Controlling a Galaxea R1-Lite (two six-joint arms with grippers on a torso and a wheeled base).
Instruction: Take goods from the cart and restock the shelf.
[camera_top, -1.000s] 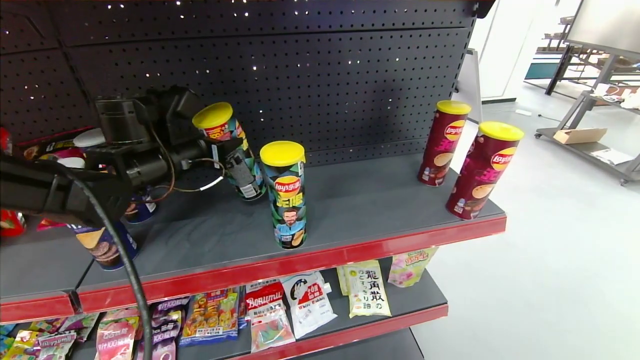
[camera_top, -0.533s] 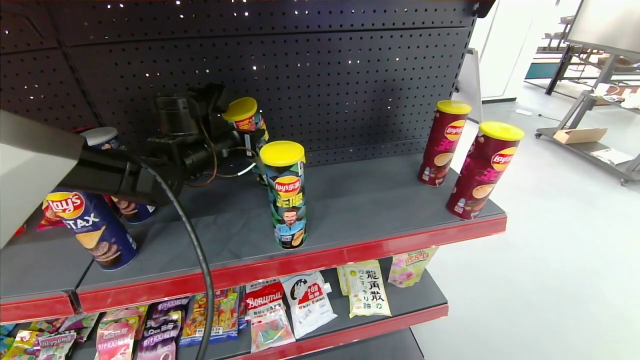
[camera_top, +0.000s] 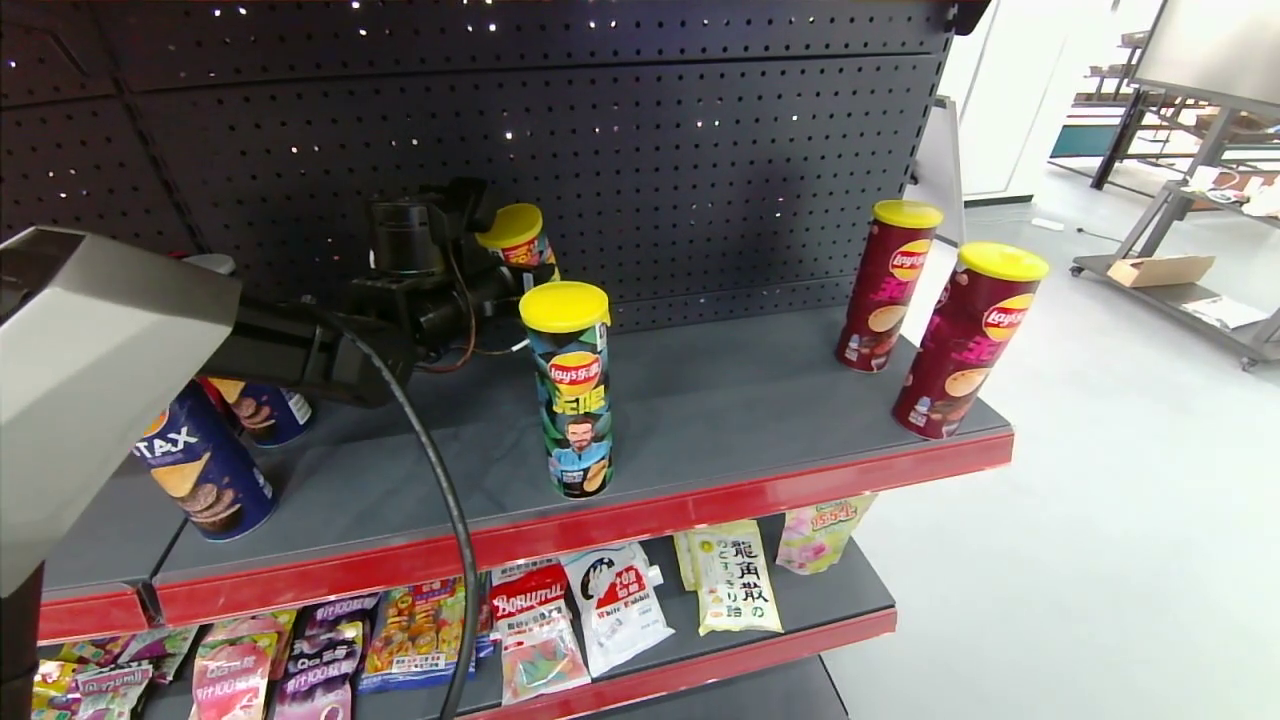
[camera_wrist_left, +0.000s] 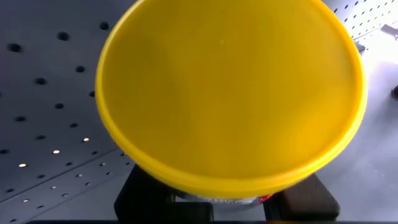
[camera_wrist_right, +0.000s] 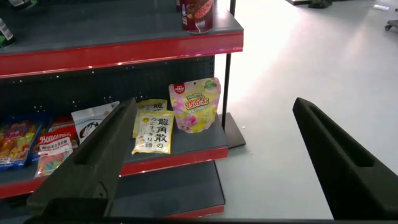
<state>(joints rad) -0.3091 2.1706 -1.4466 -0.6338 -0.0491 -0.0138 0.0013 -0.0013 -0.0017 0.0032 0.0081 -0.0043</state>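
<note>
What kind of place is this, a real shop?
It looks like a shop aisle, perhaps a mock one: a red-edged shelf with a pegboard back, chip cans standing on it, and snack bags on the tier below. The bare floor and trolley beyond hint at a test hall.

The held can (camera_top: 515, 232), centre left in the head view, shows little but its yellow lid; the left gripper (camera_top: 508, 283) and the front can (camera_top: 575, 390) cover its body. At lower left the arm (camera_top: 100, 370) hides part of the blue can (camera_top: 205, 485). In the right wrist view the frame edge cuts off a red can (camera_wrist_right: 198, 14).
</note>
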